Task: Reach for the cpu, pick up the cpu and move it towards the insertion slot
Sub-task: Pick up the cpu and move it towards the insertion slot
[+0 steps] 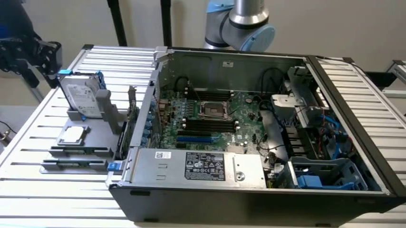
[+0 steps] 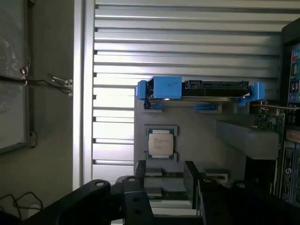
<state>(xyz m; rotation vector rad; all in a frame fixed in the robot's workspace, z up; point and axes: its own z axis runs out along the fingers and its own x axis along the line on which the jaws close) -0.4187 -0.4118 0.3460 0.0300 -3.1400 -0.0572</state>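
Arm point(image 1: 244, 23) upright, tool point(image 2: 165, 168) hovering — jaws apart

One cpu point(image 1: 72, 134), one hard drive point(image 1: 81, 97), one insertion slot point(image 1: 214, 110), one computer case point(image 1: 254, 202).

Plain beige wall point(image 1: 355, 28) at 12 o'clock; 2 black poles point(image 1: 116, 21) approx 11; slatted alu worktop point(image 1: 38, 199), even light.

The scene is lit softly and evenly; glare is seen on the slatted table point(image 2: 112, 126), while the computer case point(image 1: 209, 64) interior is shaded.
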